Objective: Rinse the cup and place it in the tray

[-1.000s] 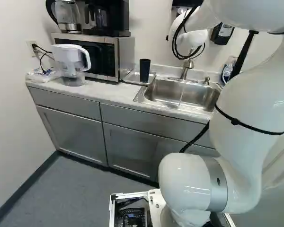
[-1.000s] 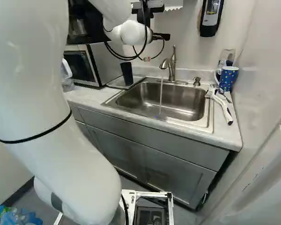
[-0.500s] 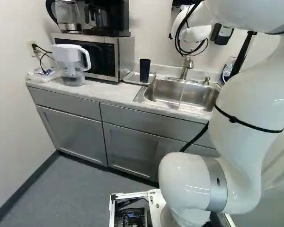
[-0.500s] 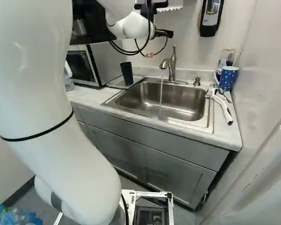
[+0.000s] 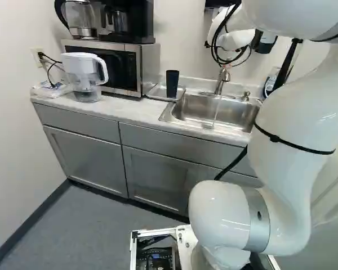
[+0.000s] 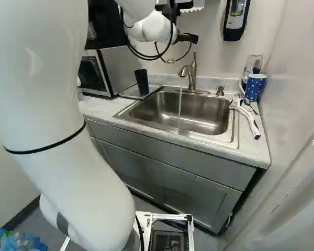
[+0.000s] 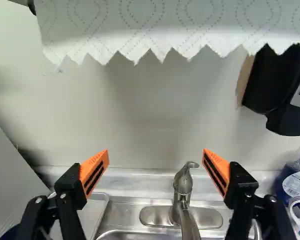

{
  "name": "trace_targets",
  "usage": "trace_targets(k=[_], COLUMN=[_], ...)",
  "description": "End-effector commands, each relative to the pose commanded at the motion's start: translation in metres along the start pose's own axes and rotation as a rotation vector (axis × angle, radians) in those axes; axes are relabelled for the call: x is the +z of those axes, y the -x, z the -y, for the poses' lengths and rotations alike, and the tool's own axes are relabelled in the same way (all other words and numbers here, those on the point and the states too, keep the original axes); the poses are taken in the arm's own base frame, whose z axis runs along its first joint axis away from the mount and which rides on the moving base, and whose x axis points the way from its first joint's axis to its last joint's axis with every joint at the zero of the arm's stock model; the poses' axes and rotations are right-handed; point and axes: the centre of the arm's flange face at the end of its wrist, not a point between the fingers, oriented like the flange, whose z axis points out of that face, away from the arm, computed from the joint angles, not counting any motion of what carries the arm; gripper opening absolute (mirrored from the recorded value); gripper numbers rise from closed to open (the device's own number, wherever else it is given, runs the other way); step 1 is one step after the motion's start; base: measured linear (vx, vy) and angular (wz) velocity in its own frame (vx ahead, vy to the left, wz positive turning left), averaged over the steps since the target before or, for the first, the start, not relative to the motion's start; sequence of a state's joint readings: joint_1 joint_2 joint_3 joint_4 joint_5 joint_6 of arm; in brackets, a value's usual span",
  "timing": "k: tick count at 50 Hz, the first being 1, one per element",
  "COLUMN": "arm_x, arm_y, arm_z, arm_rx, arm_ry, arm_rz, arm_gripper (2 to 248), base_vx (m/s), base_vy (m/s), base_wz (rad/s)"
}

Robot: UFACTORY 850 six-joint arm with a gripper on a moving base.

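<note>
The black cup [image 6: 142,82] stands upright in the tray [image 6: 127,93], just beside the sink [image 6: 232,129]. Water [image 6: 180,107] runs from the tap [image 6: 192,72]; the gripper [image 6: 188,37], fingers spread wide around nothing, faces the wall [image 7: 155,117] above. A blue mug [image 6: 255,88] sits across the sink.

base views look down past the arm [image 5: 287,140], sharing the closer wrist view's faucet [image 7: 184,187].

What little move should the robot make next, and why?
Probably ease the open hand down toward the faucet, to shut off the water: it is running into the sink, the black cup already stands in the tray, and the faucet shows ahead between the hand's fingers. Whether that cup has been rinsed, I cannot tell.
</note>
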State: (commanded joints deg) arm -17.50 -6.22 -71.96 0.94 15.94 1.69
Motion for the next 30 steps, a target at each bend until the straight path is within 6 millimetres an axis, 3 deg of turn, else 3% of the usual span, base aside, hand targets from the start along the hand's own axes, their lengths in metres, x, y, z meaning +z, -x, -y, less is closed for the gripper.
trace_targets(k=[30], arm_x=[0.024], arm_y=[-0.002], arm_z=[-0.003], arm_rx=[0.001], arm_ry=[0.005], arm_rz=[-0.004], arm_gripper=[247], base_vx=[0.0], base_vy=[0.0], base_wz=[0.0])
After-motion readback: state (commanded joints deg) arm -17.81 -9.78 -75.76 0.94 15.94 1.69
